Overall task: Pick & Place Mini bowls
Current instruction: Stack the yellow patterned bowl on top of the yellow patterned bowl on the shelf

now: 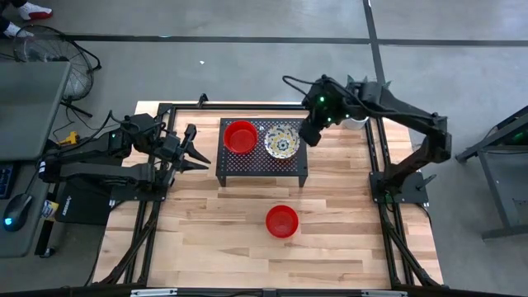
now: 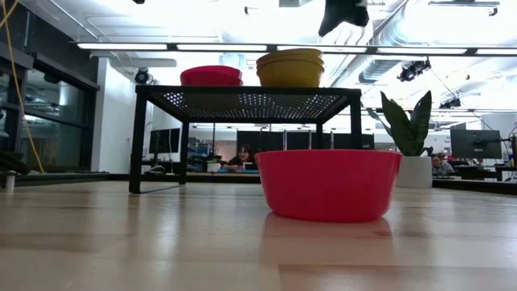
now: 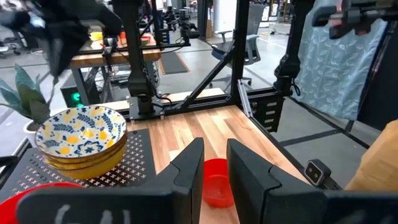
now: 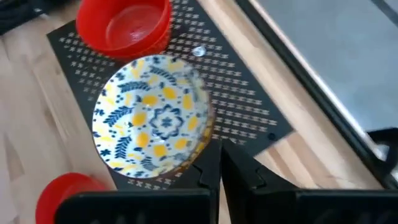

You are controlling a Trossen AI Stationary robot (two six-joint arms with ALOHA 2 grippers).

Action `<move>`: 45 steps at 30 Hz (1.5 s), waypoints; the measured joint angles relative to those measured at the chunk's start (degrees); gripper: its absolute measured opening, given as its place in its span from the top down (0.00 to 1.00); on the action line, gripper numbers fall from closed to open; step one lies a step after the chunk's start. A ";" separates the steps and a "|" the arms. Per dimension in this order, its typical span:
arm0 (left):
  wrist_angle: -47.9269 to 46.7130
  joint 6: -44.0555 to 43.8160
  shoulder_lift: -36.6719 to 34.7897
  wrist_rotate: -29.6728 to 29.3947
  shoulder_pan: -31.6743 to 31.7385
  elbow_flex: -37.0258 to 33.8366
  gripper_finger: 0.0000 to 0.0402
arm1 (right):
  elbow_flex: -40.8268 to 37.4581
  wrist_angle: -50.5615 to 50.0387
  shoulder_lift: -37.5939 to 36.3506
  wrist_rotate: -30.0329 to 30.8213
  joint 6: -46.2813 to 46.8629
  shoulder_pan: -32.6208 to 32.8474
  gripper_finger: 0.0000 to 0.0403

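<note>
A stack of cream-yellow floral mini bowls [image 1: 281, 141] [image 4: 154, 121] and red bowls [image 1: 240, 136] [image 2: 211, 76] sit side by side on a black perforated rack [image 1: 260, 169]. One more red bowl [image 1: 282, 221] [image 2: 329, 184] rests on its base on the wooden table, in front of the rack. My right gripper [image 1: 310, 134] [image 4: 221, 171] hovers shut above the rack's right end, just beside the floral stack and clear of it [image 2: 343, 14]. My left gripper [image 1: 196, 152] [image 3: 214, 177] waits open at the rack's left side, touching nothing.
A small white pot with a green plant [image 2: 409, 141] stands behind the rack's right far corner. Black frame rails [image 1: 375, 157] run along the table's sides. Bare wood [image 1: 206, 231] lies left and right of the lone red bowl.
</note>
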 joint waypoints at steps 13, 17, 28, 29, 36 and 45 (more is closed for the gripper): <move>0.15 -0.01 0.00 -1.61 -0.01 0.00 0.84 | -38.14 48.24 -17.53 -7.64 -4.62 0.37 1.00; 0.26 0.27 0.00 -3.55 -0.02 0.00 0.84 | -45.12 58.08 -17.90 -9.54 -6.35 0.37 1.00; 0.26 0.23 0.00 -8.64 0.00 0.00 0.84 | -54.66 76.12 -17.95 -13.85 -10.42 -0.62 1.00; 0.28 0.23 0.00 -8.84 0.00 0.00 0.84 | -55.07 76.34 -17.94 -14.08 -10.86 -0.94 1.00; 0.30 0.01 0.00 -12.49 -0.02 0.00 0.84 | -55.54 77.20 -17.92 -18.30 -13.35 -4.66 1.00; 0.33 -0.14 0.00 -14.28 -0.01 0.00 0.84 | -55.54 77.11 -16.85 -23.90 -14.70 -6.88 1.00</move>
